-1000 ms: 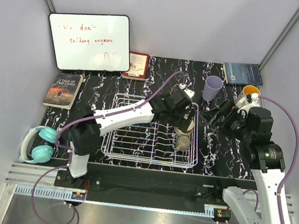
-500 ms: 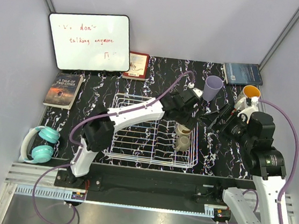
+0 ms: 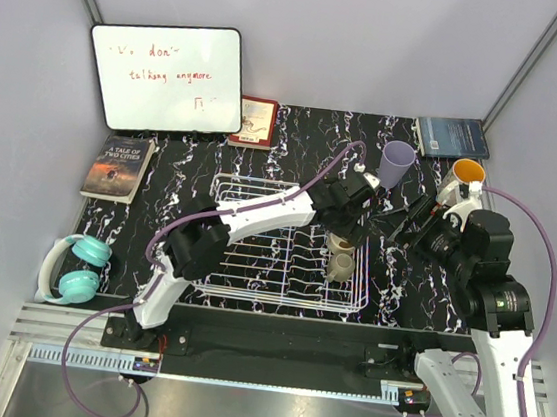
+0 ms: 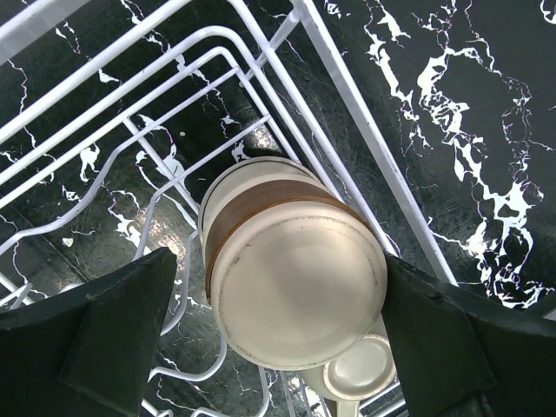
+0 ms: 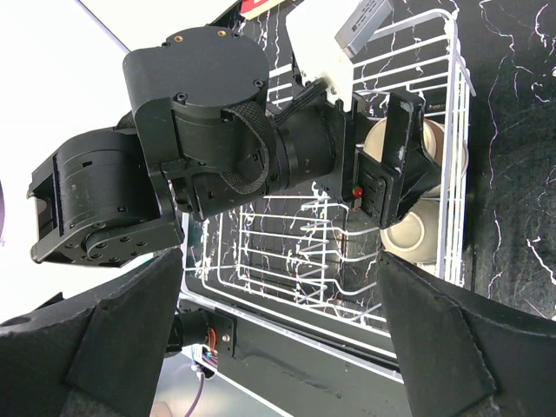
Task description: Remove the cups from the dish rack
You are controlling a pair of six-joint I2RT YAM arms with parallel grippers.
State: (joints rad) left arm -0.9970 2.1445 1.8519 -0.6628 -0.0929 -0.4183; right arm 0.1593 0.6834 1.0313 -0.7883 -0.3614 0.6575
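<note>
While the left gripper (image 3: 351, 220) straddles, jaws apart, the upturned cream-and-tan cup (image 4: 295, 295) at the dish rack's (image 3: 278, 300) three-o'clock edge, it should close squarely on the brown band (image 4: 261, 204) and lift straight up, the right gripper (image 3: 410, 222) gaping empty farther toward three o'clock.

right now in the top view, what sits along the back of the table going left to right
whiteboard → red book → lavender cup → blue book
</note>
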